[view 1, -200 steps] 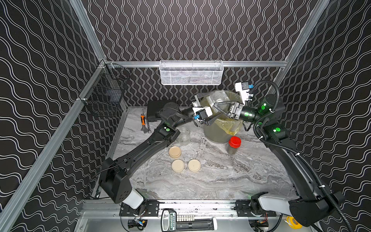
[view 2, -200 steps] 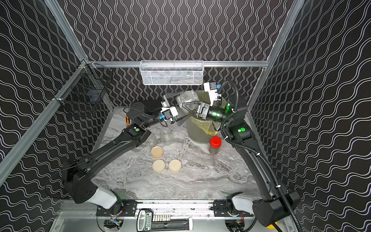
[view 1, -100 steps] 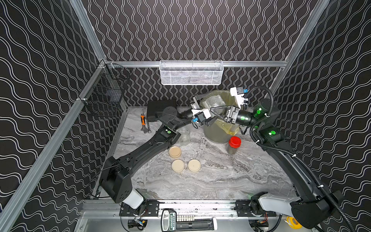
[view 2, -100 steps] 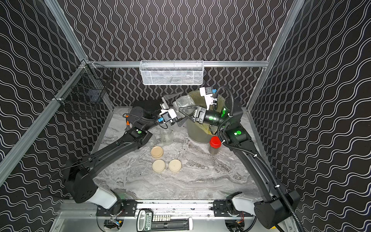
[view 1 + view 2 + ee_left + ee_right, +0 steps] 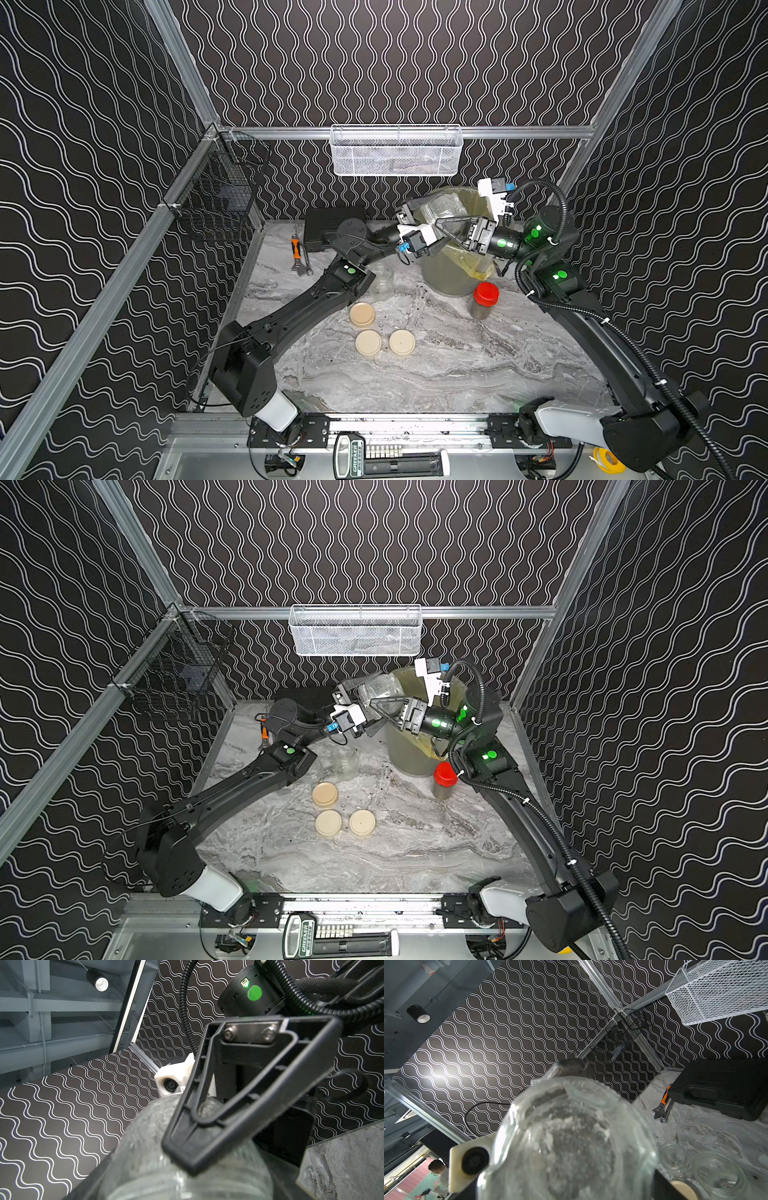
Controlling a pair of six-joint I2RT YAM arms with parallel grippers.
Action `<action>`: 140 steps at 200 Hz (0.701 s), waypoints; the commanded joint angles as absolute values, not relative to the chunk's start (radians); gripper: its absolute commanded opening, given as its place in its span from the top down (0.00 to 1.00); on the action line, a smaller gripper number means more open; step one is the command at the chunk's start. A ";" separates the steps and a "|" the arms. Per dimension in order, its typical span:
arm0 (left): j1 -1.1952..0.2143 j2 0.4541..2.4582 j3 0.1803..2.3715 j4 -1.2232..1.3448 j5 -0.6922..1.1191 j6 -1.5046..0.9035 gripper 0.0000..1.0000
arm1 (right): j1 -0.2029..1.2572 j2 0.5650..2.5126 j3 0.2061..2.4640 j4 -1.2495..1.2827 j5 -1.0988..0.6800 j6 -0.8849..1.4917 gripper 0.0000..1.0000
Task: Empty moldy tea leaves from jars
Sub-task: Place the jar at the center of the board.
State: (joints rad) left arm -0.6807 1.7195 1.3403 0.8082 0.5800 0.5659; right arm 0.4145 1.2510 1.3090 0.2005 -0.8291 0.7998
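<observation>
Top views, Ben: what has changed over the bucket [image 5: 449, 278]?

The left jaws, wide a second ago, have closed in on the jar [image 5: 436, 208], Ana. The right jaws grip it too, so both arms hold it above the bucket's mouth. I'd judge it a handover, or a brace for shaking the last bits out.

Anything left inside?

Right wrist view shows only a pale grey film inside the jar [image 5: 571, 1136]. Whether any leaves cling there I cannot tell. Dark specks [image 5: 417, 291] lie on the counter [image 5: 457, 374] beside the bucket.

And the others?

Two empty jars [image 5: 673, 1156] stand open on the counter, near three loose lids [image 5: 368, 343]. The red-lidded jar [image 5: 484, 293] stands shut just beside the bucket, with brownish tea leaves [image 5: 479, 311] showing through the glass. That one looks like the last to empty. What the bucket holds is hidden.
</observation>
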 commanded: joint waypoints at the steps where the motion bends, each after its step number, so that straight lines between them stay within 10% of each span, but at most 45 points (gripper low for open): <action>1: -0.681 1.702 1.332 0.820 0.580 0.522 0.60 | 0.420 1.237 1.293 0.266 -0.844 0.796 0.21; 9: -0.682 1.694 1.327 0.813 0.573 0.518 0.62 | 0.420 1.226 1.279 0.293 -0.837 0.799 0.01; 140: -0.685 1.465 1.508 -0.155 0.111 0.036 0.71 | 0.420 0.968 1.079 0.251 -0.463 0.495 0.01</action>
State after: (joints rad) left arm -0.6830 1.4689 1.4319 0.2272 0.3031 0.1986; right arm 0.4187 0.9829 1.0733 0.3302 -0.5236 0.6170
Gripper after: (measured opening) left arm 0.797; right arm 0.989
